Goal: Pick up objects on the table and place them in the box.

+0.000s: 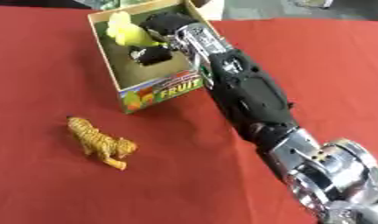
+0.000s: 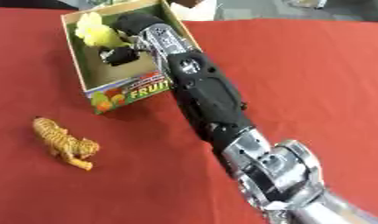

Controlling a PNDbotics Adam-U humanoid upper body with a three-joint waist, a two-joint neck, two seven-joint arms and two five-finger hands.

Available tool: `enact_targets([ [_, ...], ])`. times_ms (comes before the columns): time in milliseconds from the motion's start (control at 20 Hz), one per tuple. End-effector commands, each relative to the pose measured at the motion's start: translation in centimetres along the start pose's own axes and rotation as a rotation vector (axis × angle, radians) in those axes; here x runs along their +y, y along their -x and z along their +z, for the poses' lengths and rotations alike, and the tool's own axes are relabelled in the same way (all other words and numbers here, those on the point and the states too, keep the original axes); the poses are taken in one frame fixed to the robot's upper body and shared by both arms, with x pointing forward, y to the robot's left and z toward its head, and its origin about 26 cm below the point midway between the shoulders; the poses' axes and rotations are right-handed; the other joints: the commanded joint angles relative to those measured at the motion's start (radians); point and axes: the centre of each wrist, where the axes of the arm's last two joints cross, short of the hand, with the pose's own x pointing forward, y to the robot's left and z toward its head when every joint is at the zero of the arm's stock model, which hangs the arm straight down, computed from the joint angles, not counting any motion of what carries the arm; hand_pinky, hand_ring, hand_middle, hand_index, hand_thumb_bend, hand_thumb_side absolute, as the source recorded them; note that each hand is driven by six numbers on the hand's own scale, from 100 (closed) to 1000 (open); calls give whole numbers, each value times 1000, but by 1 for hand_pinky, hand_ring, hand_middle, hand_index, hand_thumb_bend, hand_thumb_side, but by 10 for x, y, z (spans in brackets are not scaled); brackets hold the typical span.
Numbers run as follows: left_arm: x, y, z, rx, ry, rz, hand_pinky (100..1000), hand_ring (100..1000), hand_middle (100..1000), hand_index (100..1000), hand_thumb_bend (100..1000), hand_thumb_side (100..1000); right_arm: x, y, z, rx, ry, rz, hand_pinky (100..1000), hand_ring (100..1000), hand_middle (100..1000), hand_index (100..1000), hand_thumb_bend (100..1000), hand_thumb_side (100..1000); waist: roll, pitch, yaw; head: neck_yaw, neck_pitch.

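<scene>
While one toy tiger (image 1: 100,143) lies near the box (image 1: 123,83), the right hand (image 1: 158,43) inside grips one yellow toy (image 1: 127,30).

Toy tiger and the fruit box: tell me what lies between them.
Nothing but bare red tablecloth. In the left eye view the toy tiger stands apart from the fruit box, with only cloth in the gap. The right hand is inside the box.

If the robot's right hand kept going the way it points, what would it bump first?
Probably the yellow toy, which the right hand already reaches inside the box. Past it is the box's far-left wall, though depth is hard to judge.
</scene>
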Motion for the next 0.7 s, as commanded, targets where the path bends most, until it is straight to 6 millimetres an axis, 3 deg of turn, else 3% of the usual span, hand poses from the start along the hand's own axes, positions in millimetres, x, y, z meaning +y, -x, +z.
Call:
enact_targets([
  [50, 0, -6, -7, -34, 8, 6, 450, 502, 566, 710, 100, 972, -14, 0, 0, 18, 26, 27, 839, 936, 855, 958, 334, 925, 6, -20, 3, -3, -10],
  [400, 0, -6, -7, -32, 7, 8, 451, 502, 566, 710, 100, 970, -11, -3, -2, 15, 13, 37, 875, 964, 900, 1000, 536, 1000, 7, -21, 8, -7, -13],
  [650, 0, -6, -7, -29, 7, 8, 451, 502, 566, 710, 100, 970, -13, -5, -1, 20, 45, 0, 879, 953, 897, 1000, 522, 1000, 10, -24, 10, -8, -11],
  [700, 1, -6, -7, -28, 7, 8, 451, 502, 566, 710, 100, 970, -15, -4, -1, 16, 57, -8, 882, 950, 892, 1000, 484, 1000, 11, -25, 9, -7, -10],
])
